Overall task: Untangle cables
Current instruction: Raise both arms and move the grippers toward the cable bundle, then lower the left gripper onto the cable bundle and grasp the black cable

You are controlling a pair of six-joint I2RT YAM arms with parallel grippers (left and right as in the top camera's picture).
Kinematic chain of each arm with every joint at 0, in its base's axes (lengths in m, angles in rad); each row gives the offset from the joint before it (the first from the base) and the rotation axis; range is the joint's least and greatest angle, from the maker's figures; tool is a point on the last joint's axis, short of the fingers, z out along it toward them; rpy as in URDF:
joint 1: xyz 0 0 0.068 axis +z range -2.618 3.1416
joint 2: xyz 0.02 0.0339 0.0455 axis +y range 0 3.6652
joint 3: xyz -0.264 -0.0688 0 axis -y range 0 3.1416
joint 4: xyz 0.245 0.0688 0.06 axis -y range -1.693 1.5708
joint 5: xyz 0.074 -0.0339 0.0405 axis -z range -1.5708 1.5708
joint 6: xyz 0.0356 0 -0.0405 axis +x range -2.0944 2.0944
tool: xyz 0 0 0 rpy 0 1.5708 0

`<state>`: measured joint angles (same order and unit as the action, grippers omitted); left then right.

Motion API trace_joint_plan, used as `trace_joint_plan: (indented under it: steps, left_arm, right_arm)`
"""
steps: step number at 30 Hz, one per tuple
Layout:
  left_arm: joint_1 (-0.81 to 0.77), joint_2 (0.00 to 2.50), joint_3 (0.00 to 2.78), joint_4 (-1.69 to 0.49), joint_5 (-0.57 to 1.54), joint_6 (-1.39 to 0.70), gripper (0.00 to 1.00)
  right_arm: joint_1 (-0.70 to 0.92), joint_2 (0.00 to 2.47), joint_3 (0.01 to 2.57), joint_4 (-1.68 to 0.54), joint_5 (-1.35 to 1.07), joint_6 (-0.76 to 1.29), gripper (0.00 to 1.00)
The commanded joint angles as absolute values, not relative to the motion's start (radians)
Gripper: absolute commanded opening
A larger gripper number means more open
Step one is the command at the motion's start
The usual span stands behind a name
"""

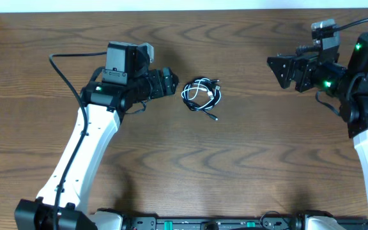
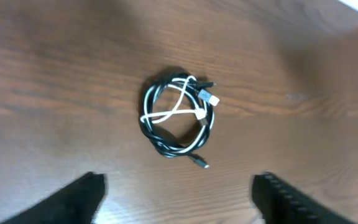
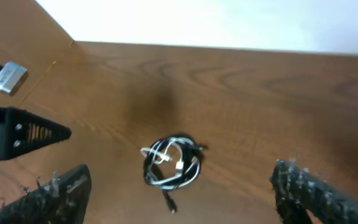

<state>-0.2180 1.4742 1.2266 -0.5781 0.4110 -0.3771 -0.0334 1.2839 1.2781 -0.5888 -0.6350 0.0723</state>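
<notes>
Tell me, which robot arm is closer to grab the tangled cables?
Left, probably. The left gripper sits right beside the cables, open and pointed at them. The right gripper is open too, but it is much farther away.

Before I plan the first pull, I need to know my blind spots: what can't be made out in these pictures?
- Where the black cable and white cable cross over or under: too small in the overhead view, blurred in both wrist views.
- Plug ends: type unreadable, too small everywhere.
- Both sets of jaws: bases cut off by the bottom edge in the wrist views.
</notes>
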Motion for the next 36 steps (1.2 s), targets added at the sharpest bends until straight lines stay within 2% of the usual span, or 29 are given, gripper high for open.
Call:
trace_joint_plan:
  steps: [1, 3, 6, 14, 18, 28, 36]
  left_arm:
    - [-0.261, 1.522, 1.194, -0.571, 0.380, -0.482, 0.70]
    - [-0.294, 1.561, 1.192, -0.569, 0.313, -0.566, 0.67]
    - [-0.345, 1.619, 1.192, -0.540, 0.256, -0.679, 0.56]
    - [-0.458, 1.746, 1.192, -0.506, 0.094, -0.901, 0.50]
    - [-0.486, 1.803, 1.192, -0.489, 0.009, -0.979, 0.37]
    - [-0.492, 1.907, 1.192, -0.388, -0.111, -0.982, 0.36]
    - [-0.493, 1.953, 1.192, -0.231, -0.110, -1.020, 0.37]
  right_arm:
    - [-0.032, 1.308, 1.293, -0.613, -0.654, 0.098, 0.96]
    - [-0.031, 1.320, 1.293, -0.626, -0.654, 0.101, 0.96]
    - [-0.031, 1.334, 1.293, -0.637, -0.654, 0.101, 0.88]
    - [-0.010, 1.356, 1.293, -0.646, -0.637, 0.101, 0.83]
    - [-0.002, 1.362, 1.292, -0.650, -0.634, 0.113, 0.81]
    - [0.026, 1.371, 1.292, -0.722, -0.569, 0.118, 0.81]
    - [0.026, 1.375, 1.292, -0.719, -0.551, 0.118, 0.83]
